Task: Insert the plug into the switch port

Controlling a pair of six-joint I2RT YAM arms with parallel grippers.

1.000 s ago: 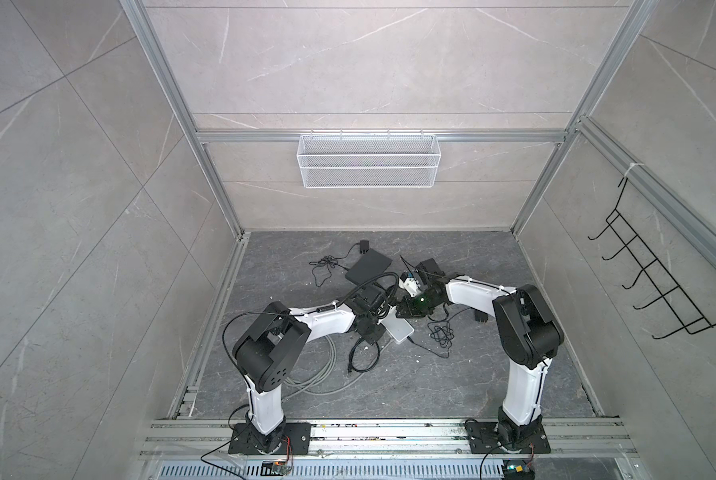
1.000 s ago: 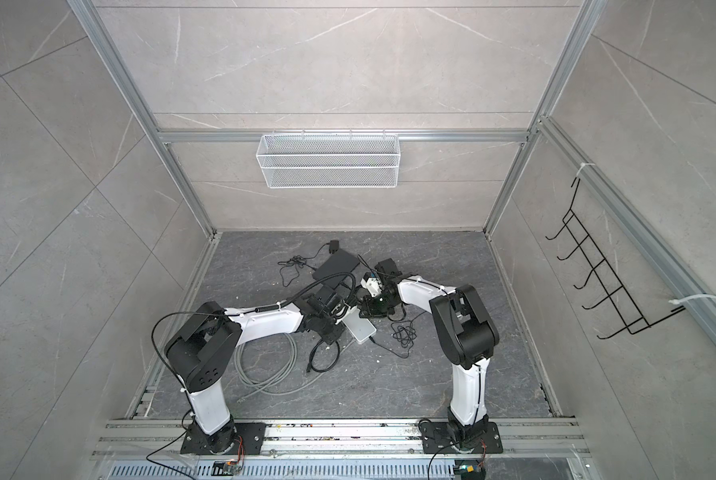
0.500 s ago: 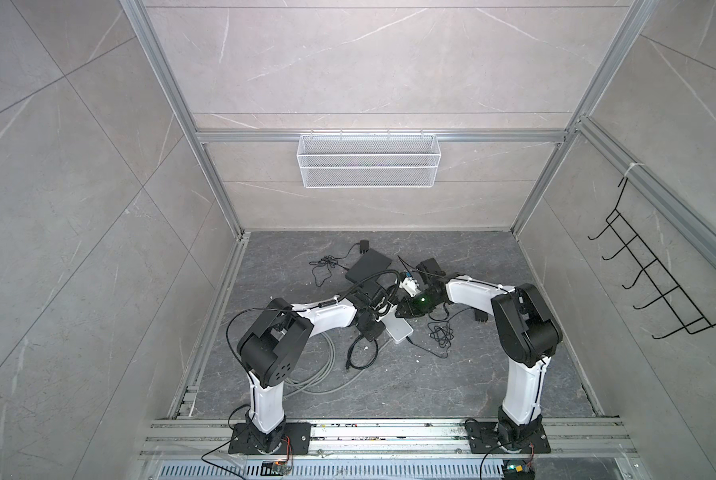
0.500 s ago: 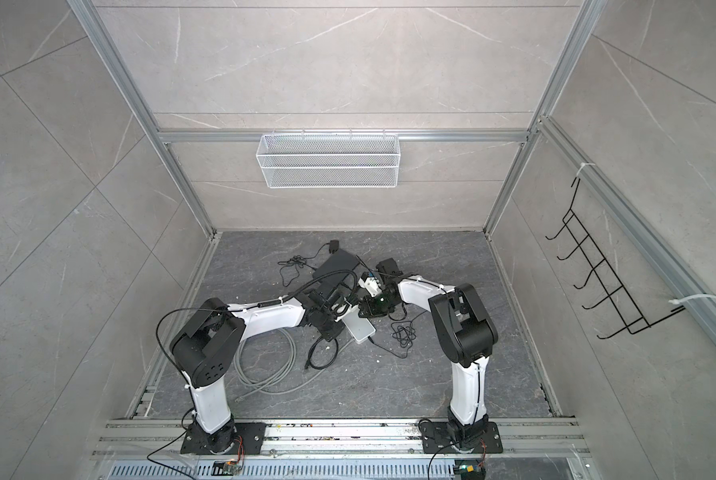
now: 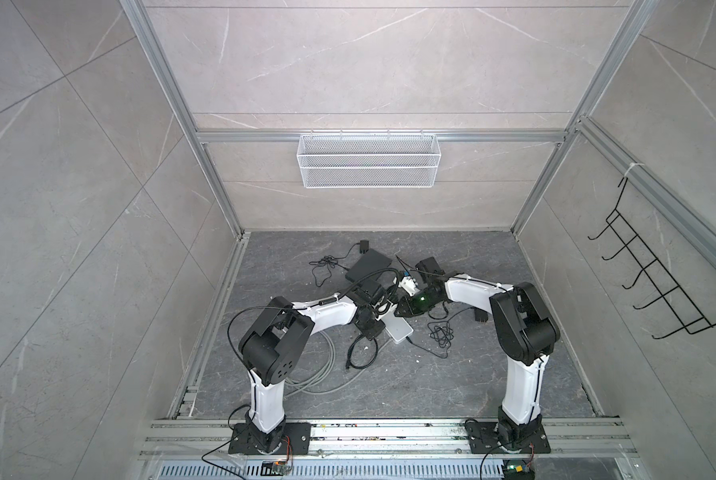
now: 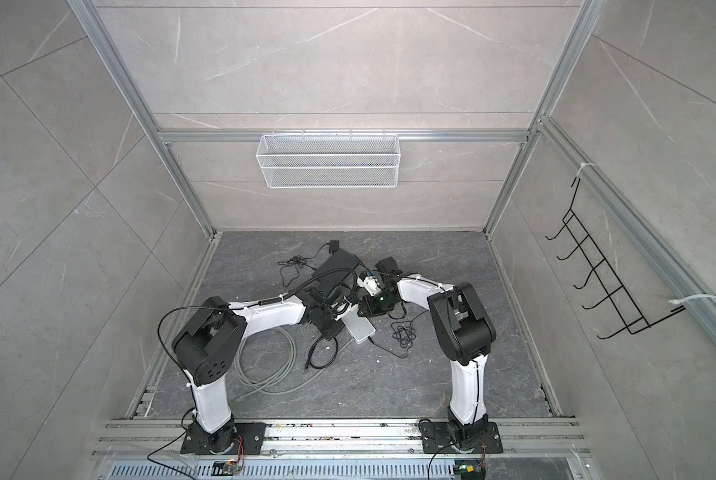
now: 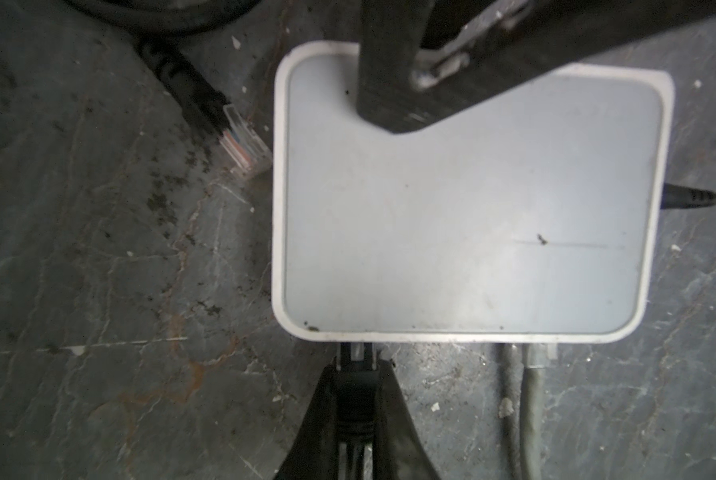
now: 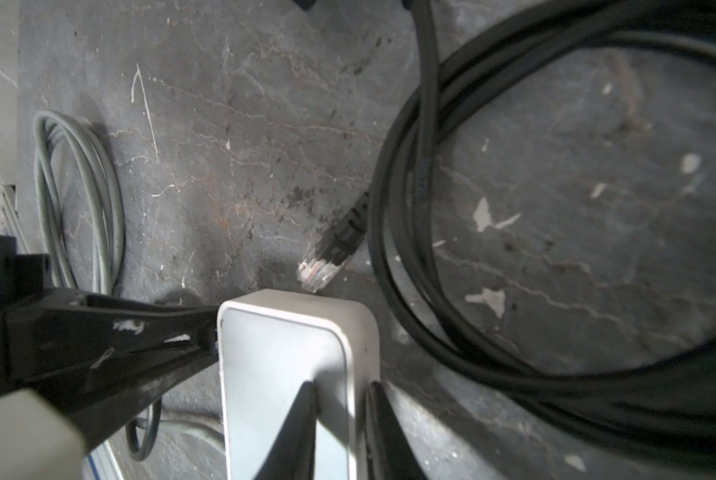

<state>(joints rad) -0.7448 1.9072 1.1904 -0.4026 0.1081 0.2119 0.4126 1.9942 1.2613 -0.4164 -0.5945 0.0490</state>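
My left claw (image 7: 358,368) pinches the black plug (image 7: 355,388) between pressed-in fingers. The plug's clear tip meets one edge of the white switch (image 7: 464,224), which sits on the grey stone floor (image 7: 98,291). How far the tip sits inside the port I cannot tell from the left wrist view. Along that same edge a grey cable (image 7: 533,399) is plugged in, apart from my plug.

My right claw (image 8: 341,390) grips the switch at one corner. One finger rests on the flat top and the other against the outer side wall, with the rim pinched between them.

A loose connector (image 8: 318,270), clear-tipped on a black lead, lies on the floor just beside the switch. A coil of black cable (image 8: 597,399) loops near it. A thin power lead (image 7: 688,197) enters the side of the switch opposite the loose connector.

In both top views the switch (image 5: 401,331) (image 6: 361,331) lies mid-floor between my two arms, with both claws down at it.
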